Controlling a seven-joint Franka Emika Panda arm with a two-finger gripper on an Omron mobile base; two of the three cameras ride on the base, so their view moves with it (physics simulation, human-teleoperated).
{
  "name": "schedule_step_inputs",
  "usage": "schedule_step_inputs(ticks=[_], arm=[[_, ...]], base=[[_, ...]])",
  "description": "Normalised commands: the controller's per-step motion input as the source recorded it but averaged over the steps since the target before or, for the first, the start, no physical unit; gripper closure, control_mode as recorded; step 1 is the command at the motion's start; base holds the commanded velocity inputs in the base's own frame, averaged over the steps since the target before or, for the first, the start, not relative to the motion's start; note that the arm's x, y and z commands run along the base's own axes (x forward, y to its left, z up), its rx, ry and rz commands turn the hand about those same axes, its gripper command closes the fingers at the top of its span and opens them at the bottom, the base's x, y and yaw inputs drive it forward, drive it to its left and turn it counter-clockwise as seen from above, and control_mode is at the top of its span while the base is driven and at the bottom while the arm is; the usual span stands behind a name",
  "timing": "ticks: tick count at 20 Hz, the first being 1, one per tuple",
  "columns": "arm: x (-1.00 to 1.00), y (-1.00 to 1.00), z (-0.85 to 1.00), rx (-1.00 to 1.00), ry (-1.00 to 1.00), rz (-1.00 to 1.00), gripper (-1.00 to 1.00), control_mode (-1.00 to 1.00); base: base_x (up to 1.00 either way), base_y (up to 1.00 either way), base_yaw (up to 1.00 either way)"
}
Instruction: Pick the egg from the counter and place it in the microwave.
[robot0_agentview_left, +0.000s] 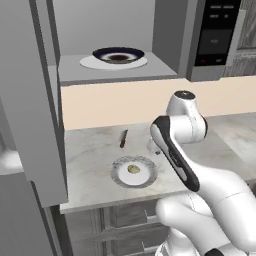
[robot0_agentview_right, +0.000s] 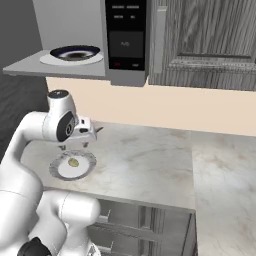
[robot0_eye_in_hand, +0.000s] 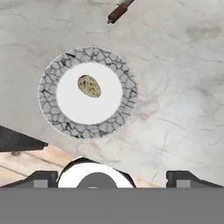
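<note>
The egg (robot0_eye_in_hand: 89, 86), a small speckled tan oval, lies a little off centre on a white plate with a grey crackled rim (robot0_eye_in_hand: 127, 109); it also shows as the egg (robot0_agentview_left: 133, 169) and the egg (robot0_agentview_right: 73, 162). The plate rests on the marbled counter (robot0_eye_in_hand: 179, 83) near its front edge. My gripper (robot0_agentview_right: 74, 146) hangs above the plate, pointing down, well clear of the egg. Its fingertips (robot0_eye_in_hand: 41, 179) stand far apart, open, with nothing between them. The microwave (robot0_agentview_left: 117, 70) is above the counter with its tall grey door (robot0_agentview_left: 27, 100) swung open, a white turntable and dark bowl (robot0_agentview_left: 118, 55) inside.
A thin reddish-brown utensil (robot0_agentview_left: 123, 138) lies on the counter behind the plate. A black control panel forms the right side of the microwave, with wood cabinets (robot0_agentview_right: 210, 40) beyond. Grey drawers (robot0_agentview_right: 145, 225) are under the counter. The open door stands left of the plate.
</note>
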Motion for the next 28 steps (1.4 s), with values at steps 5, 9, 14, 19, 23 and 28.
schedule_step_inputs(ticks=[5, 9, 14, 19, 23, 28], arm=[[0.00, 0.12, -0.29, 0.02, 0.07, 0.52, -1.00, -1.00], [0.36, 0.14, -0.39, -0.01, 0.19, 0.46, -1.00, -1.00], [0.82, 0.70, -0.30, -0.15, 0.26, 0.14, -1.00, -1.00], [0.59, 0.38, -0.25, -0.07, 0.12, 0.04, -1.00, -1.00], [0.60, 0.14, -0.48, -0.06, 0.15, 0.00, -1.00, -1.00], [0.48, 0.02, -0.52, -0.12, 0.17, 0.00, -1.00, -1.00]], base=[[0.00, 0.00, 0.00], [0.00, 0.00, 0.00], [0.00, 0.00, 0.00], [0.00, 0.00, 0.00], [0.00, 0.00, 0.00], [0.00, 0.00, 0.00]])
